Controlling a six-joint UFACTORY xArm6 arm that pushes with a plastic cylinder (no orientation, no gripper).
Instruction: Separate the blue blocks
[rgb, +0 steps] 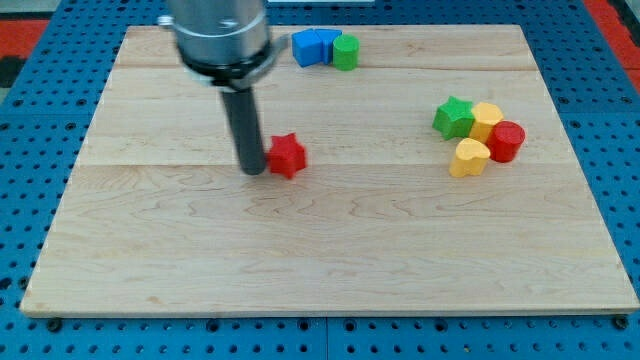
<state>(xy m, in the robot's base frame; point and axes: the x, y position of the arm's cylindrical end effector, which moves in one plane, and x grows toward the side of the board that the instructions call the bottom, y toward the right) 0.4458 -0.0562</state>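
Two blue blocks (313, 46) sit pressed together near the view's top, touching a green cylinder (346, 51) on their right. My tip (251, 170) rests on the board left of centre, right beside a red star block (287, 155), touching or almost touching its left side. The tip is well below and to the left of the blue blocks.
A cluster at the view's right holds a green star block (455, 117), a yellow block (487, 120), a red cylinder (506, 141) and a yellow heart-like block (468, 157). The wooden board (330, 260) lies on a blue pegboard.
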